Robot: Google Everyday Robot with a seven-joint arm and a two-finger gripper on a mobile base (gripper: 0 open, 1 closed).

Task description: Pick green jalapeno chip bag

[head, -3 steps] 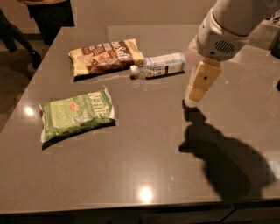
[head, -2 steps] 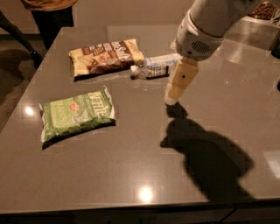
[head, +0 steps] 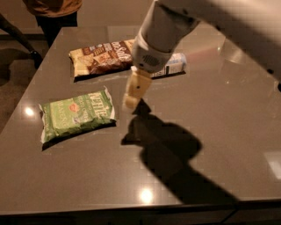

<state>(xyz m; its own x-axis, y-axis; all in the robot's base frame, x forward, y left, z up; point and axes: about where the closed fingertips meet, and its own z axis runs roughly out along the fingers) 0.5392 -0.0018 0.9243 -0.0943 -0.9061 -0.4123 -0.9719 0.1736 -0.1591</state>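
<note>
Whether the jaws are standing wide or narrow I cannot tell from my view, as I am seeing them only as one cream-coloured block. The cream two-finger gripper is hanging tip-down, low over the dark grey glossy bench. I cannot tell whether its tip is touching the surface.

Just left of the tip, and apart from it, the light green, pillow-shaped crinkly chip bag is lying flat in the left middle of the bench. Its white lettering and small red emblem are facing up.

The bulky white robot arm is reaching in from the far right, and its dark shadow is spreading over the bench toward the near right. Farther back, a brown-and-tan chip bag is lying flat. Right of it a white plastic bottle is lying on its side, partly hidden behind the arm. A person in an orange top is standing at the far left edge.
</note>
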